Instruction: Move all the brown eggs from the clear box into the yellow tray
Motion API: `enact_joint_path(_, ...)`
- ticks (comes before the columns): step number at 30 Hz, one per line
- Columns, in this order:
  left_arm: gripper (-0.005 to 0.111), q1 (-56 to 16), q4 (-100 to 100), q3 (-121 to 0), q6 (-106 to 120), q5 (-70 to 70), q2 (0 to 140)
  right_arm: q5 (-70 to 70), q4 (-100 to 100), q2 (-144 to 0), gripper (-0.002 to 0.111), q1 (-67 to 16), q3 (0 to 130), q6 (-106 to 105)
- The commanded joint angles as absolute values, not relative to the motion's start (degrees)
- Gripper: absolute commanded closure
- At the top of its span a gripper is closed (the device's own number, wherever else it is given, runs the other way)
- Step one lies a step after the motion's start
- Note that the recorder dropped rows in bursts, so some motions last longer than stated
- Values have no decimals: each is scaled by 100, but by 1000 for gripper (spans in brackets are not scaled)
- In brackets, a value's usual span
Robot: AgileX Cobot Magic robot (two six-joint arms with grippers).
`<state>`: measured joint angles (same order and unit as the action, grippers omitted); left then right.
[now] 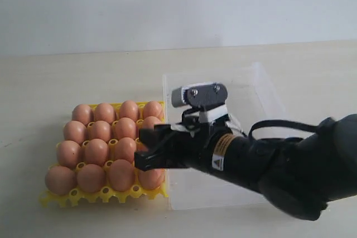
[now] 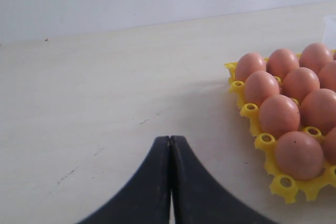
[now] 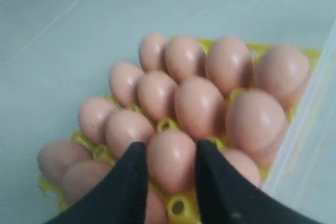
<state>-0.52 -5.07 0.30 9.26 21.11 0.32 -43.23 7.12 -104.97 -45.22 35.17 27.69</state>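
Exterior view: the yellow tray sits mid-worktop, its side edge hard against the wall of the clear box.
Done: brown eggs fill the tray in four rows of four, as far as they can be counted. One cup is hidden behind the right claw.
Left to do: little, by my judgement. The visible floor of the box holds no egg, though the arm covers part of it.
Right claw: its fingers are partly open and hold nothing, above the box-side half of the tray. No egg is clamped, but I cannot tell whether each egg below is fully seated in its cup.
Left claw: fingers together and holding nothing — it hangs over bare worktop beside the tray's outer edge.
Worktop: pale cream and matt, with a few faint scuffs.
Room: a plain pale wall rises behind the worktop's far edge — nothing else shows.
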Motion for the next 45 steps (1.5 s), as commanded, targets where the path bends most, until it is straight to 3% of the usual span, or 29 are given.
enact_joint_path(1,107,-60,-528,0,898,2066,0,-3950,-143,-9003,108,-4531,3511,1020)
enact_joint_path(5,107,-60,-528,0,898,2066,0,-2966,-2862,-7507,108,-4531,3511,-3168)
enact_joint_path(8,107,-60,-528,0,898,2066,0,-3022,-4263,-6855,108,-4463,3351,-4661)
enact_joint_path(14,107,-60,-528,0,898,2066,0,-2983,-3927,-5640,108,-4464,2946,-4781)
enact_joint_path(23,107,-60,-528,0,900,2066,0,-3003,-2764,-5231,108,-4398,2661,-4781)
enact_joint_path(29,107,-60,-528,0,900,2066,0,-1682,-1447,-3905,108,-2899,1922,-4730)
enact_joint_path(34,107,-60,-528,0,900,2066,0,-1547,-1430,-2436,108,-2010,1001,-4730)
enact_joint_path(38,107,-60,-528,0,900,2066,0,-1322,-941,-1425,108,-1525,433,-4706)
enact_joint_path(45,107,-60,-528,0,900,2066,0,823,608,-346,108,-918,332,-4589)
